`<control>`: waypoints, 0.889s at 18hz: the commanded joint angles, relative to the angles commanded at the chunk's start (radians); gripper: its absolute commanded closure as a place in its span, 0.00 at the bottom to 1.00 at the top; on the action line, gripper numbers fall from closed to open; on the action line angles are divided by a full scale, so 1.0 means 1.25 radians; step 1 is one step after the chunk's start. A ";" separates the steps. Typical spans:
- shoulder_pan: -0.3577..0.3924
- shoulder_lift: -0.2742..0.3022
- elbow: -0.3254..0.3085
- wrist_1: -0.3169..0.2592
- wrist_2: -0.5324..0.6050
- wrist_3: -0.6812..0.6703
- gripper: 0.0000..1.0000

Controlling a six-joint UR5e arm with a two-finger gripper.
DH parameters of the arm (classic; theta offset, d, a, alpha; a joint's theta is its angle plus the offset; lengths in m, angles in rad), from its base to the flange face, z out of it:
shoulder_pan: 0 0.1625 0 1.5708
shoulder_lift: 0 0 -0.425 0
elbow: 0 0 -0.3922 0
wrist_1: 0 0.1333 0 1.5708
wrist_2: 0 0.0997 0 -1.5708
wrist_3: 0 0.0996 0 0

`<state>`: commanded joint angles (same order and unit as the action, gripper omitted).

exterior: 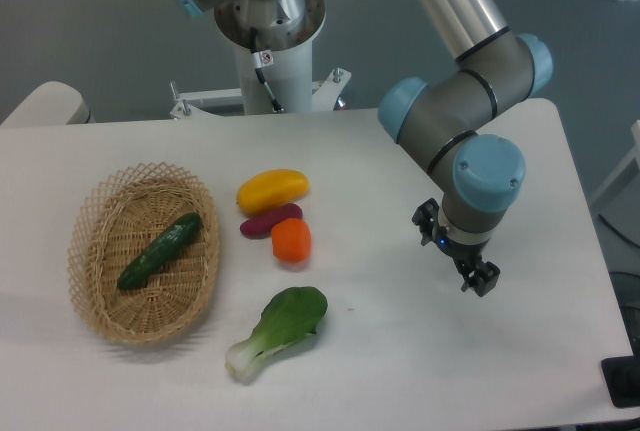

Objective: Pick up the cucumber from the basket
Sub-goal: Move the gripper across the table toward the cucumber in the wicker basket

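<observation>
Green cucumber (159, 251) lies diagonally in your basket (100, 213) | pincer (458, 261) well apart, over the bench (400, 371) | its opening: wide

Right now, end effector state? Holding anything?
End effector: holding nothing, hanging over bare table far from the cucumber in the basket; it is open.

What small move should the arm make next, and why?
Probably travel across the table toward the basket and stop above the cucumber. The gripper hangs over bare table on the far side of the vegetables, holding nothing, while the cucumber lies diagonally inside the basket, untouched.
</observation>
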<state>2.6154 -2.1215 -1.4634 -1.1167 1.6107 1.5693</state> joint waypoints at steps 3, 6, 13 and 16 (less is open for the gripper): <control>-0.002 0.000 0.002 0.000 0.000 0.000 0.00; -0.007 -0.002 0.011 -0.005 0.002 -0.010 0.00; -0.056 0.010 -0.004 -0.002 0.002 -0.110 0.00; -0.091 0.024 -0.023 -0.002 0.001 -0.209 0.00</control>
<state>2.5021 -2.0909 -1.4925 -1.1198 1.6122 1.3074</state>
